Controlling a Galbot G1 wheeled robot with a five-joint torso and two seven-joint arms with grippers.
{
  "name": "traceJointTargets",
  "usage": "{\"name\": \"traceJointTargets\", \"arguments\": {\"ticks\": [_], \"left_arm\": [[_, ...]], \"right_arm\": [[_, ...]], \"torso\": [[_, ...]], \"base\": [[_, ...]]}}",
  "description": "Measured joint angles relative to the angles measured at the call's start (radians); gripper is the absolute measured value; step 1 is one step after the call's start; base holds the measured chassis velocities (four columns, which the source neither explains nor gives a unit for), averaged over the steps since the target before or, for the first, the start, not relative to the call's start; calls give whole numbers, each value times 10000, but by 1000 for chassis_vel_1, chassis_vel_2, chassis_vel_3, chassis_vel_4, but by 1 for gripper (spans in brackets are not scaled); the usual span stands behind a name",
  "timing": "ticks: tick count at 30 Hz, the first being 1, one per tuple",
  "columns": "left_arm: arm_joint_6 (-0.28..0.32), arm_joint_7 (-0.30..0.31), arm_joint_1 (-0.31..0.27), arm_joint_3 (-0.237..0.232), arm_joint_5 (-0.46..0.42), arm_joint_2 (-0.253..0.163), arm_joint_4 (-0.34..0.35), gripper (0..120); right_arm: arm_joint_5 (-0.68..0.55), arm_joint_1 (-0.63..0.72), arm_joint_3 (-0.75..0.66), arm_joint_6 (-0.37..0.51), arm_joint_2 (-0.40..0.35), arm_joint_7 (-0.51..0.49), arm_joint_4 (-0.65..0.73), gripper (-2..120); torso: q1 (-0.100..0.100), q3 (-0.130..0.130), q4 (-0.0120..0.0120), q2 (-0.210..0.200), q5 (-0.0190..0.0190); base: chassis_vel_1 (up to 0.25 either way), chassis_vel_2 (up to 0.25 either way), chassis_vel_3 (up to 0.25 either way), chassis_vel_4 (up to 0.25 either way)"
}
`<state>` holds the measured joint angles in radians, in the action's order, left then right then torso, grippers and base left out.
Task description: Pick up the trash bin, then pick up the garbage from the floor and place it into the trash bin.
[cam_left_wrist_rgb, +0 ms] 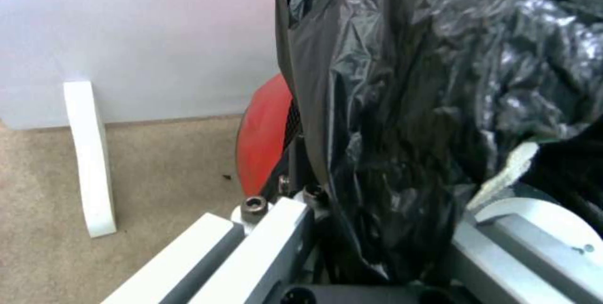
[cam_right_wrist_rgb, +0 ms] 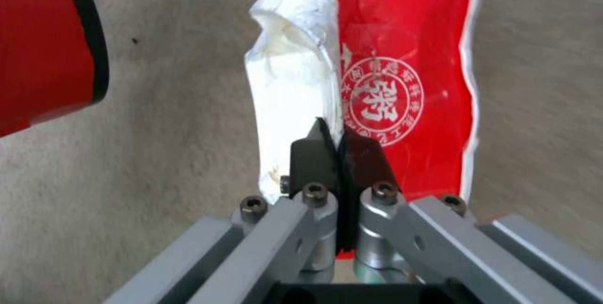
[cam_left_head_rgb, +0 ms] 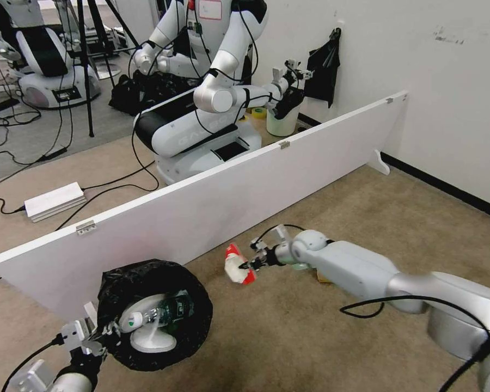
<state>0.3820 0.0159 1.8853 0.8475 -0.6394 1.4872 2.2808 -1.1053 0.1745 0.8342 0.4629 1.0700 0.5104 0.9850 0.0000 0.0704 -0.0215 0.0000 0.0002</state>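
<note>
The trash bin (cam_left_head_rgb: pixel 155 313), red-bodied and lined with a glossy black plastic bag (cam_left_wrist_rgb: pixel 402 106), is tipped toward the camera near the robot's left side, just in front of the long white board (cam_left_head_rgb: pixel 212 201); judging by the head view it is already picked up. The left gripper (cam_left_head_rgb: pixel 95 335) has its jaws clamped on the bagged rim. Inside lie a green-labelled clear bottle (cam_left_head_rgb: pixel 160 313) and something white, so part of the collecting looks done. Well apart to the right, over the tan carpet (cam_left_head_rgb: pixel 310 337), the right gripper (cam_left_head_rgb: pixel 251 265) pinches a crushed red-and-white snack wrapper (cam_left_head_rgb: pixel 238 265), jaws closed tight on a flattened fold of it, as the right wrist view shows (cam_right_wrist_rgb: pixel 377 82). The wrapper seems to be off the floor, though that cannot be confirmed, and it is not yet over the bin's mouth; carrying it across and letting it go is what remains for this piece. A tan item (cam_left_head_rgb: pixel 323 276) sits on the carpet partly hidden behind the right arm, so more litter probably remains.
</note>
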Motion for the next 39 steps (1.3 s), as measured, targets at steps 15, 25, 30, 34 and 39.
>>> {"name": "traceJointTargets", "arguments": {"ticks": [15, 25, 30, 34, 39], "left_arm": [[-2, 168, -143, -546, 649, 50, 76, 0], [262, 463, -653, -868, 709, -44, 43, 0], [370, 519, -832, -926, 719, -65, 5, 0], [395, 519, -872, -947, 758, -65, -58, 0], [396, 470, -840, -917, 749, -111, -94, 0]], "right_arm": [[-220, 376, -1113, 55, -2023, -327, 2897, 0], [-467, 851, -2276, -10, -3961, -412, 5380, 0], [-716, 817, -2522, -88, -4603, -511, 6523, 0], [-1048, 768, -2866, -141, -5083, -705, 7550, 0], [-1621, 723, -3569, -194, -5501, -881, 8725, 0]], "torso": [[0, 0, 3, 0, 0], [0, 0, -1, 0, 0], [0, 0, 4, 0, -1], [0, 1, 3, 1, -2], [0, 0, 3, 0, -2]], "base": [[0, 0, 0, 0], [0, 0, 0, 0], [0, 0, 0, 0], [0, 0, 0, 0], [0, 0, 0, 0]]}}
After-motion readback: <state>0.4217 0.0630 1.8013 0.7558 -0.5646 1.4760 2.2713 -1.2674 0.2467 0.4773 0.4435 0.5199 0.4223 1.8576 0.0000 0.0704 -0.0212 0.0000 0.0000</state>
